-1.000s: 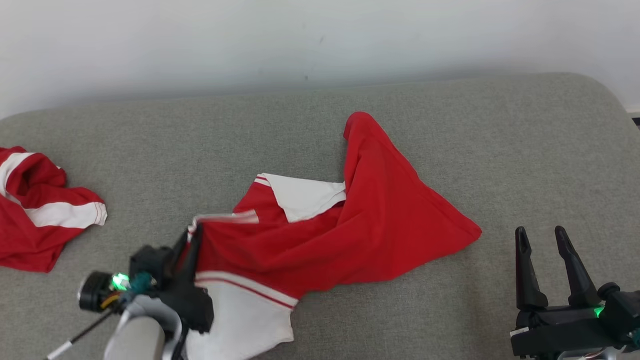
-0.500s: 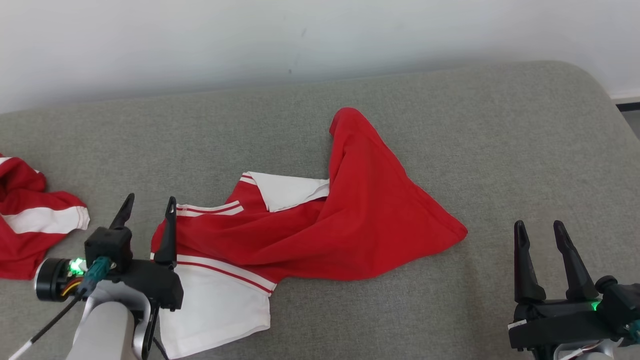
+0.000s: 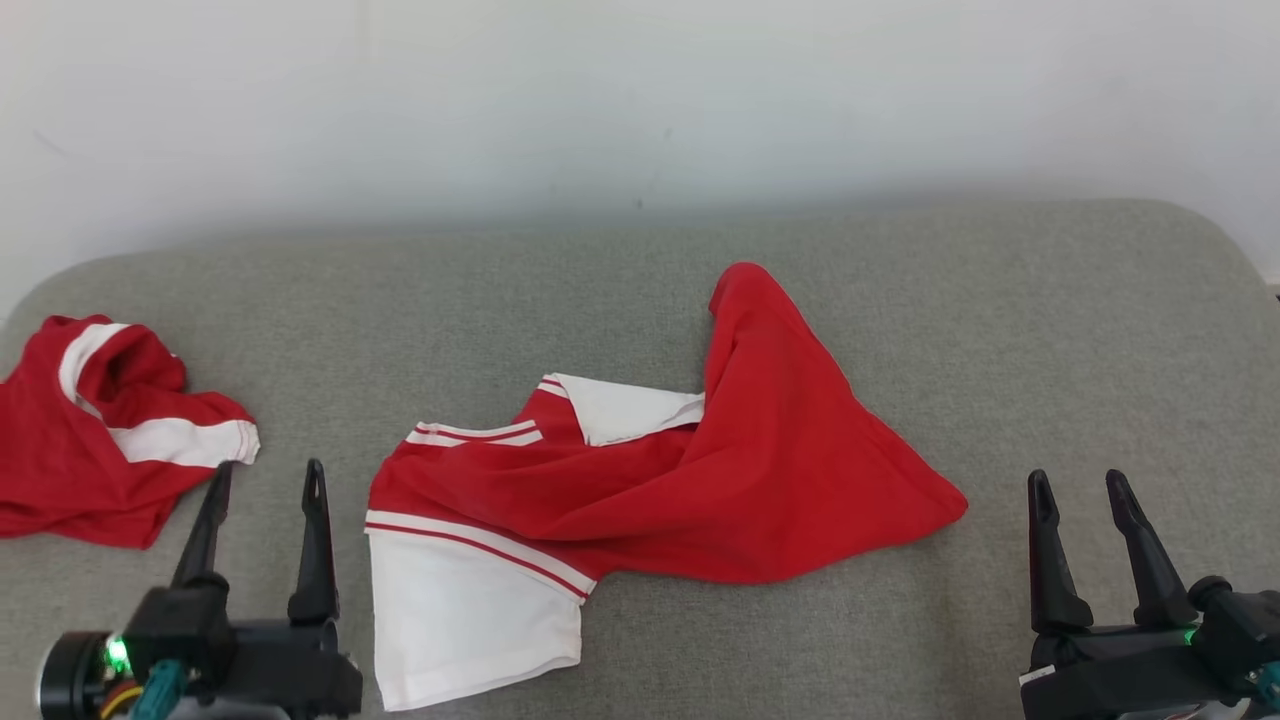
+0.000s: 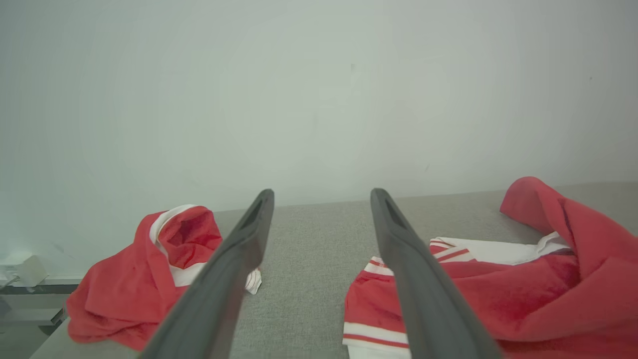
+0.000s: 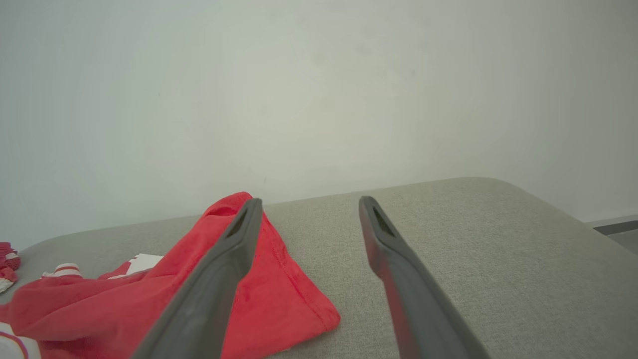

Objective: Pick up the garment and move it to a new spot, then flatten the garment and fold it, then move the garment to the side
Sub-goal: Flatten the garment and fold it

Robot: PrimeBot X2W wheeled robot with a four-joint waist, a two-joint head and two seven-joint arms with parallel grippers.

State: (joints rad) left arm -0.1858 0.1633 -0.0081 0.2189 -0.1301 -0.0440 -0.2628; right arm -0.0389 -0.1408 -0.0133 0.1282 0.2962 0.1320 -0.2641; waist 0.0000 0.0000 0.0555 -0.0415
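Observation:
A red garment (image 3: 720,470) with white sleeves and striped trim lies crumpled in the middle of the grey cushioned surface (image 3: 1050,330). One white sleeve points toward the front edge. The left wrist view has the garment (image 4: 523,294) at its right, the right wrist view has the garment (image 5: 199,294) at its lower left. My left gripper (image 3: 265,480) stands open just left of the garment, touching nothing; its own view shows the left gripper (image 4: 321,197) with spread fingers. At the lower right my right gripper (image 3: 1075,485) is open and apart from the cloth, as the right gripper (image 5: 308,202) also shows.
A second red and white garment (image 3: 100,430) lies bunched at the far left of the surface, also seen as a heap (image 4: 149,274) from the left wrist. A pale wall (image 3: 640,90) runs behind. The surface's rounded right corner (image 3: 1210,240) drops off.
My left gripper let go of the garment's sleeve edge, opened and drew back to the lower left. The garment stayed crumpled. The head camera shifted; the right gripper kept still.

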